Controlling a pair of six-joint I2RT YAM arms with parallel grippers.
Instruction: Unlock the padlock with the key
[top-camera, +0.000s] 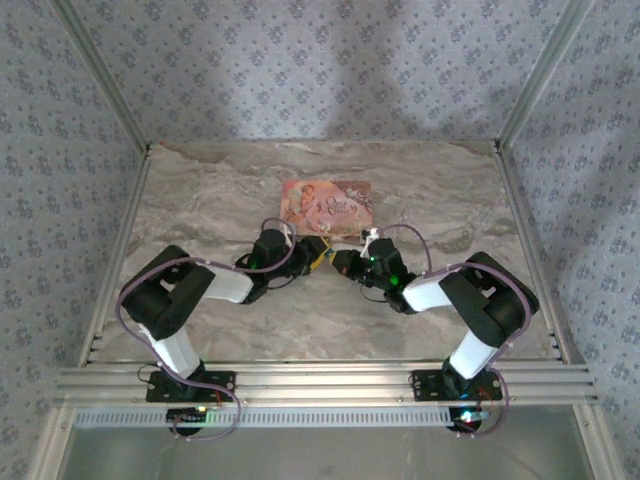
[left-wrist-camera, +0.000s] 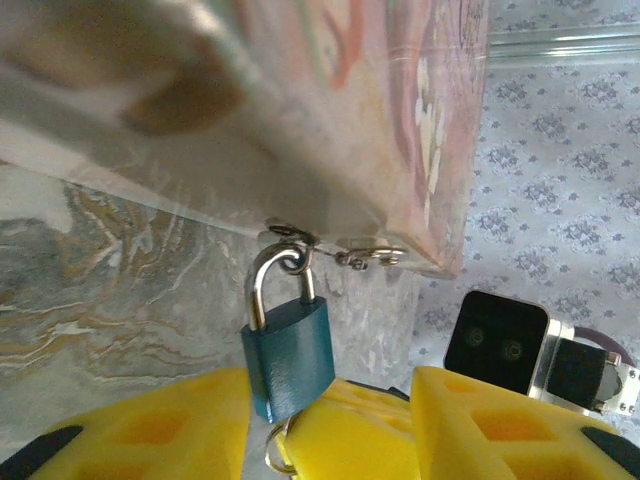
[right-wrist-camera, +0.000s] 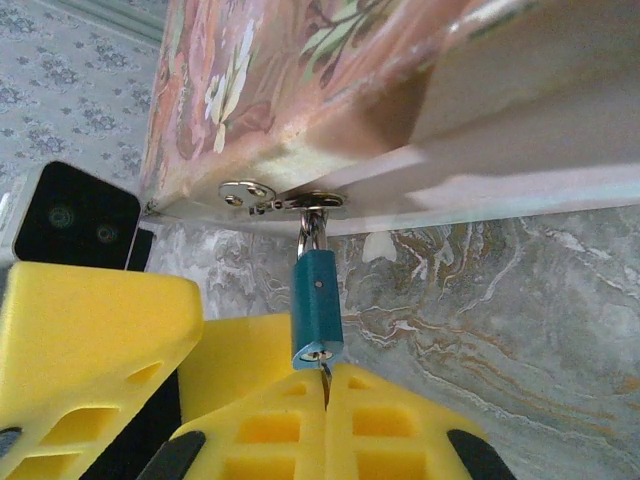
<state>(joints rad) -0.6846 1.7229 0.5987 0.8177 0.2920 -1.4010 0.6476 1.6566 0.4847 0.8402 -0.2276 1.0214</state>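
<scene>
- Counter (top-camera: 200, 200): grey-tan marbled top, closed in on three sides by blue floral wallpaper (top-camera: 300, 70).
- Box (top-camera: 327, 205): pink and illustrated, it lies flat toward the back of the counter. The cursive lettering on its lid starts with "Once", but the rest is too small to read. Both arms meet at its near edge.
- Left claw (left-wrist-camera: 330, 385): the yellow fingers stand partly apart, straddling the padlock and the tip of the right claw. One finger (left-wrist-camera: 150, 430) is just beside the padlock's body, though I cannot tell if it touches. The other is well off to the side.
- Right claw (right-wrist-camera: 327, 380): fingers pinched together on the key, right under the padlock.
- Padlock (left-wrist-camera: 290, 350): teal body and silver shackle. The shackle is hooked through the hasp on the box's front edge, and the body lies between the two claws.
- Hasp (right-wrist-camera: 285, 198): small silver plate and loop at the box's lower edge.
- Key (right-wrist-camera: 324, 372): only a sliver of blade shows, running from the pinched fingers into the keyhole in the padlock's end.
</scene>
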